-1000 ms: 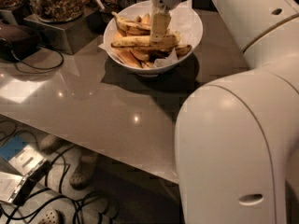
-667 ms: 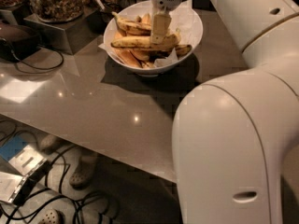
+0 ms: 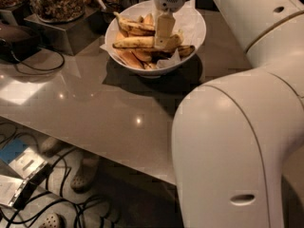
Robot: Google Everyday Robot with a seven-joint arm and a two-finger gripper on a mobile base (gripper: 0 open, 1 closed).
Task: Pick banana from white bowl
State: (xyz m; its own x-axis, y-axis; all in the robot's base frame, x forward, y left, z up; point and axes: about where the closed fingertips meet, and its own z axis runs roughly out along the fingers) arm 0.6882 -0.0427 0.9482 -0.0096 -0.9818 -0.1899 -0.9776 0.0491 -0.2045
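Beneath pincer [image 3: 163, 41], banana [image 3: 135, 42] crosswise, left-right

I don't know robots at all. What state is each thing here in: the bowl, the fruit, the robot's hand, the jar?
banana: lying across the pile, brown-streaked, not lifted.
white bowl: upright on the table, paper-lined, holding several bananas.
gripper: lowered into the bowl, at the banana's middle.
other bananas: resting in the bowl, untouched.
jar: upright, full of brownish snacks.
black cable: lying looped on the table.

Grey table [image 3: 95, 108], nut-filled jar [image 3: 57, 1] on metal box [image 3: 64, 32], shoes [image 3: 84, 172] on floor
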